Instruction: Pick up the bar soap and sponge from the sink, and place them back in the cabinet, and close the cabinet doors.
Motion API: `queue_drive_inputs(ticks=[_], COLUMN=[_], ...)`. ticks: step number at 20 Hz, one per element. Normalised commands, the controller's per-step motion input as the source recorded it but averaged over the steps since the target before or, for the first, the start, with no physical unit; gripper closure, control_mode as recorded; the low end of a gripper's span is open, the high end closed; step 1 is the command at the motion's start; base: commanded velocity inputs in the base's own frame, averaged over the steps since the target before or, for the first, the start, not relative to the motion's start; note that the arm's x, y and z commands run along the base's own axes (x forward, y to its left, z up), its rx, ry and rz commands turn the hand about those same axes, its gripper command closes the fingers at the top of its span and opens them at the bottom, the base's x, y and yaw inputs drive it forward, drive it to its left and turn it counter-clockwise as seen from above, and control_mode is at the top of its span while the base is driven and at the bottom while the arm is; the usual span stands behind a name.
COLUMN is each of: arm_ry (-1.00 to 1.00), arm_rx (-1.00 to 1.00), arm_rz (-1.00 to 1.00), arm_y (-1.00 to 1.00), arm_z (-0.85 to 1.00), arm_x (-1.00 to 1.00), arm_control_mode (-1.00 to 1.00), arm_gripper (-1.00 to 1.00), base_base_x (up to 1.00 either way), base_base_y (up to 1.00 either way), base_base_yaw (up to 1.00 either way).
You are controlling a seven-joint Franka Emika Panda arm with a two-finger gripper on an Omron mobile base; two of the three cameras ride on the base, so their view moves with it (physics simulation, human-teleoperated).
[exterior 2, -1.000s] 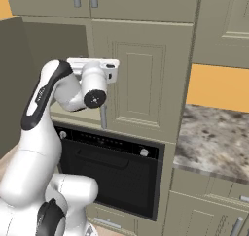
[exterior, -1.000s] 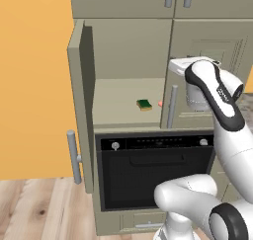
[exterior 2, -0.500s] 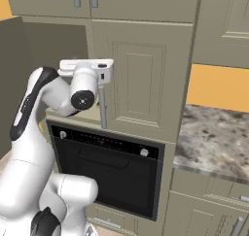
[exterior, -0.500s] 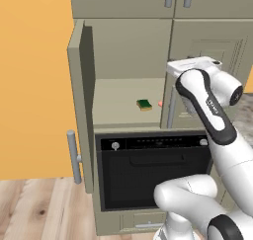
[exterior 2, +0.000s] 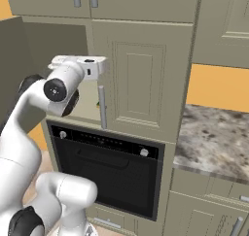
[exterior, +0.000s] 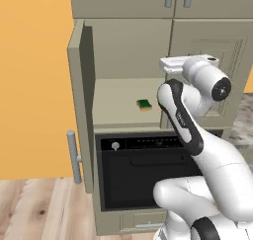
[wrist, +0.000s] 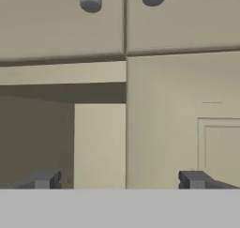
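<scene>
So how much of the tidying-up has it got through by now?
The sponge already lies on the cabinet shelf, and a sliver of pink beside it, behind the arm, may be the bar soap. The gripper is open and holds nothing, facing the edge of the shut right door. Left to do: the left door stands wide open and needs closing.

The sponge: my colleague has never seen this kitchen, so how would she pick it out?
Find the tall olive-grey cabinet above the black-fronted oven. On its beige shelf lies the small green-and-yellow rectangular sponge, the only green thing there.
</scene>
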Motion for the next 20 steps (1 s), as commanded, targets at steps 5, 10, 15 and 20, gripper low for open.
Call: queue_drive_inputs(ticks=[5,10,15,20], arm_ry=[0.13,0.11,0.07,0.02], arm_rx=[-0.04,-0.03,-0.01,-0.02], arm_rz=[-0.19,-0.15,-0.10,-0.07], arm_y=[0.00,0.00,0.00,0.00], arm_z=[0.30,0.16,0.01,0.00], arm_x=[-0.22,-0.29,-0.53,-0.58], arm_control_mode=[-1.00,-1.00,-1.00,-1.00], arm_gripper=[-1.00,-1.00,-1.00,-1.00], base_base_x=[0.00,0.00,0.00,0.00], base_base_y=[0.00,0.00,0.00,0.00], base_base_yaw=[0.00,0.00,0.00,0.00])
